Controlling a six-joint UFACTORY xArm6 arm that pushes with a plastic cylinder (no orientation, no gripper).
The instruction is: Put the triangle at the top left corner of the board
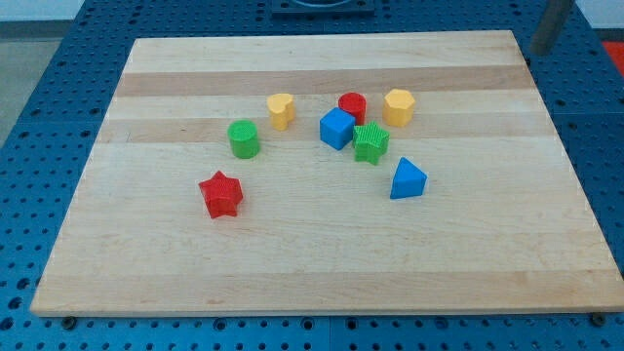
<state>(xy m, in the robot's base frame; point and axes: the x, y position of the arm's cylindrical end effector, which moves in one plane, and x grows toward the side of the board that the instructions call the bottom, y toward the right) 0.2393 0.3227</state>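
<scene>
Our rod shows only as a blurred grey bar at the upper right of the frame, off the board's far right corner, and my tip (539, 51) seems to end just beyond that corner, well apart from every block; there are no fingers here to be wide or narrow, and the tip touches nothing. Nearest to it on the board sit the yellow hexagon block (399, 106) and the red cylinder (352, 106), then the blue cube (336, 129) touching or nearly touching the green star-shaped block (370, 142). Below these, right of centre, lies the blue triangle (408, 179), the block we are asked about. Further toward the frame's left are the yellow block (281, 110) (its shape is hard to make out), the green cylinder (244, 138) and the red star (220, 194). We judge the task as not yet begun: the triangle is far from the upper left corner of the wooden board (156, 68). What remains is to come round its lower right side and push it diagonally, probably steering past the green cylinder and yellow block.
</scene>
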